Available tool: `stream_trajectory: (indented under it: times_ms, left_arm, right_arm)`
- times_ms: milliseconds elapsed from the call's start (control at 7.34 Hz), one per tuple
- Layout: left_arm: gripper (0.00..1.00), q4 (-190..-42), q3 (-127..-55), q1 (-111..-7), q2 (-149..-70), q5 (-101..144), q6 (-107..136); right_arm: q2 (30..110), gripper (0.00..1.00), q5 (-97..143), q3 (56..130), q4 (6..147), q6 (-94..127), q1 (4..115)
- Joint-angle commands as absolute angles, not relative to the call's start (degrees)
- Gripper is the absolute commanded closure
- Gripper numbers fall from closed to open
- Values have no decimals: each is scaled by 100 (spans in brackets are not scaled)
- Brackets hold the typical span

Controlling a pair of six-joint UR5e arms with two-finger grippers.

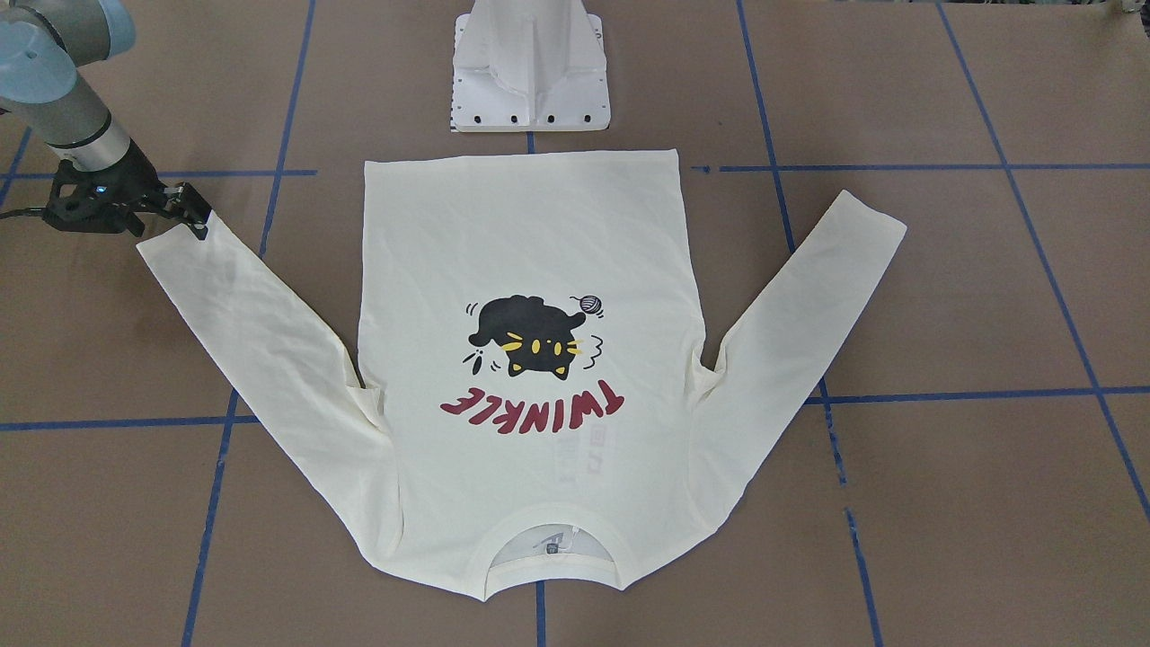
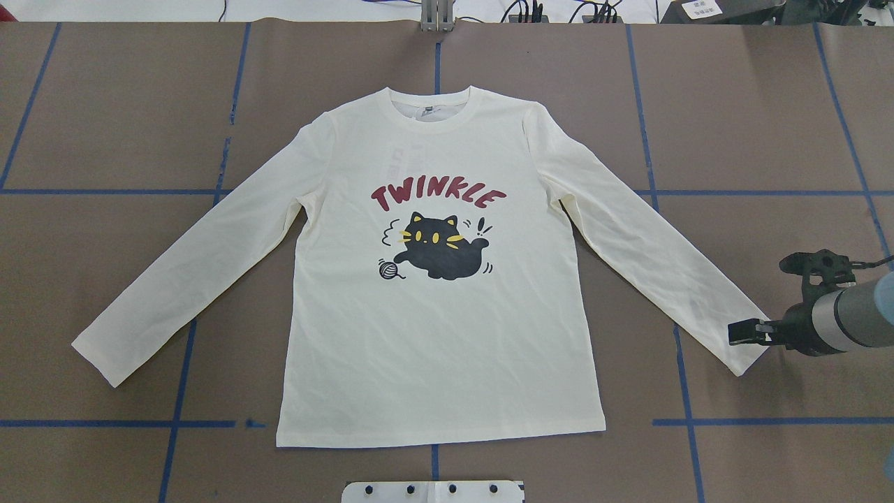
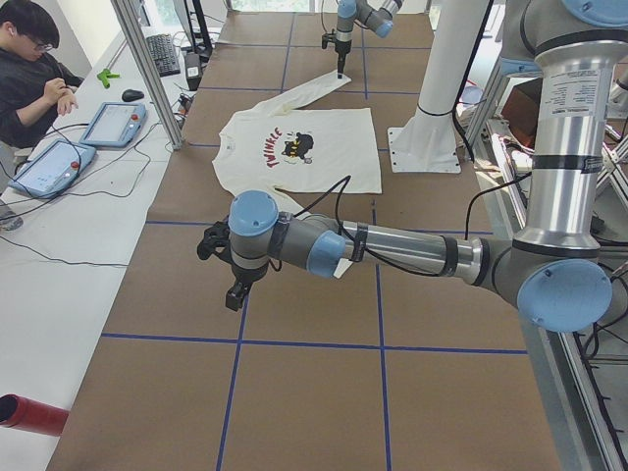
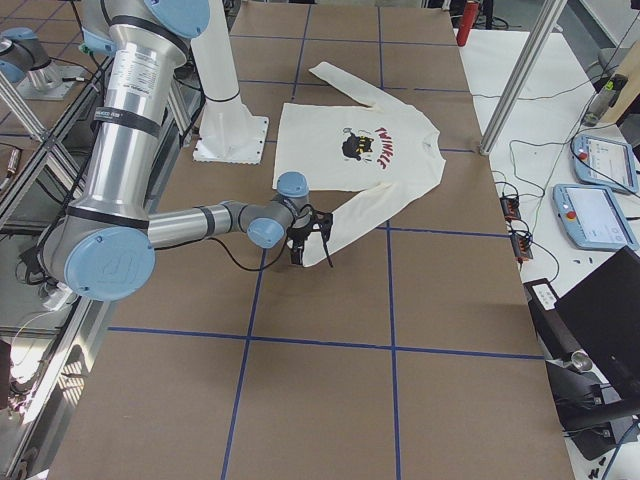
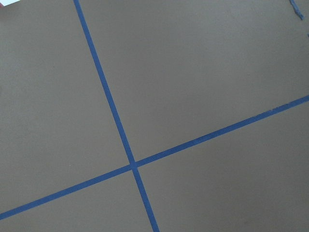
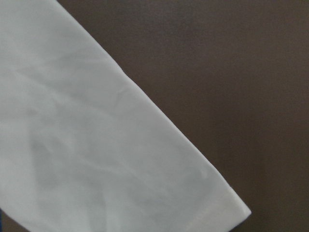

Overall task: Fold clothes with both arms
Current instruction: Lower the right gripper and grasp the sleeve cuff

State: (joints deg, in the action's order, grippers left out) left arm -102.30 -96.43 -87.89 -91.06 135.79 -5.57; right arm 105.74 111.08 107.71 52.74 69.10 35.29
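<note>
Right gripper at shirt right-sleeve cuff, sleeve running diagonally toward its shoulder; left gripper off cloth; both openings unreadable.

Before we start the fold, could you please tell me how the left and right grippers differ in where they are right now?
The right gripper sits at one sleeve cuff of the shirt, while the left gripper hangs over bare table, apart from the shirt. The right wrist view shows cream fabric; the left wrist view shows only table and blue tape. Both grippers are black and point down.
</note>
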Motion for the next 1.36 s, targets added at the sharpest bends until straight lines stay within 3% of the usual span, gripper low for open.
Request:
stream_trajectory:
  times_ms: [0, 409, 954, 1227]
  left_arm:
    - [0, -10239, -9650, -8789, -9105, 13579, -554]
    - [0, -10239, -9650, -8789, -9105, 13579, -554]
    - [0, -10239, -9659, -8789, -9114, 13579, -554]
    - [0, -10239, -9659, -8789, -9123, 13579, -554]
  right_arm:
    - [10573, 4, 11179, 10766, 5273, 6934, 3524]
    - [10582, 45, 11338, 10775, 5273, 6961, 3533]
    - [10582, 75, 11364, 10784, 5273, 6970, 3525]
    - [10582, 100, 11373, 10793, 5273, 6970, 3524]
